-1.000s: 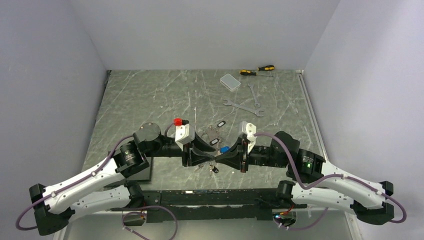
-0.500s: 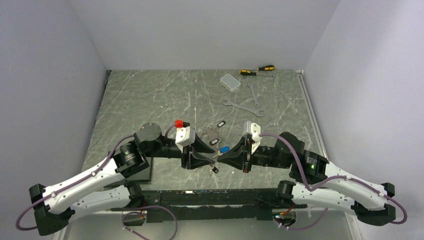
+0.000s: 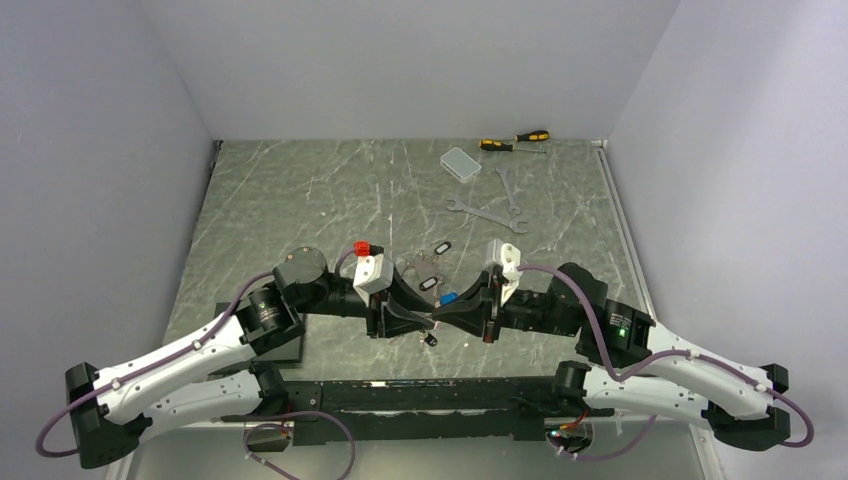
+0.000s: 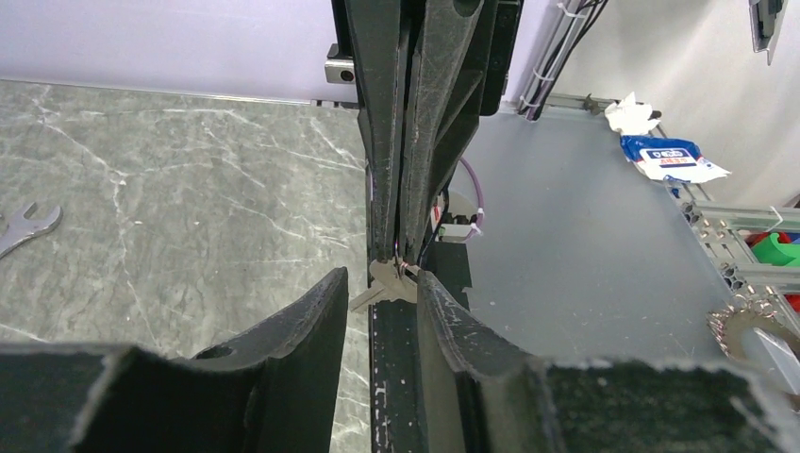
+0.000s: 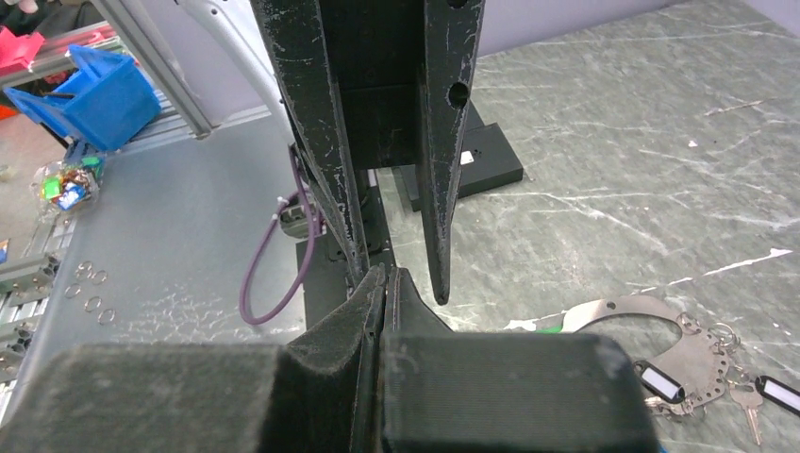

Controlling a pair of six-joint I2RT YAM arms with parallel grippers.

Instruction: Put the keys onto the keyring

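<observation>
My two grippers meet tip to tip well above the near middle of the table. My right gripper (image 3: 441,320) (image 5: 387,276) is shut on a small silver key (image 4: 382,283), pinched at its head. My left gripper (image 3: 417,318) (image 4: 379,279) is open, its fingers (image 4: 325,302) on either side of that key. One finger touches the key's head. A handcuff (image 5: 651,310), a wide silver loop, lies on the table with black-tagged keys (image 5: 660,382) by it. A blue-headed key (image 3: 449,298) and a black-headed key (image 3: 430,340) lie below the grippers.
Two long wrenches (image 3: 487,213) lie at the back right, with a clear plastic box (image 3: 460,163) and screwdrivers (image 3: 515,142) behind them. A black block (image 5: 486,156) stands near the left arm. The table's near rail runs below the grippers.
Both wrists have shifted slightly, and the fingers overlap less than a second ago. The right gripper stays shut and the left stays open.
</observation>
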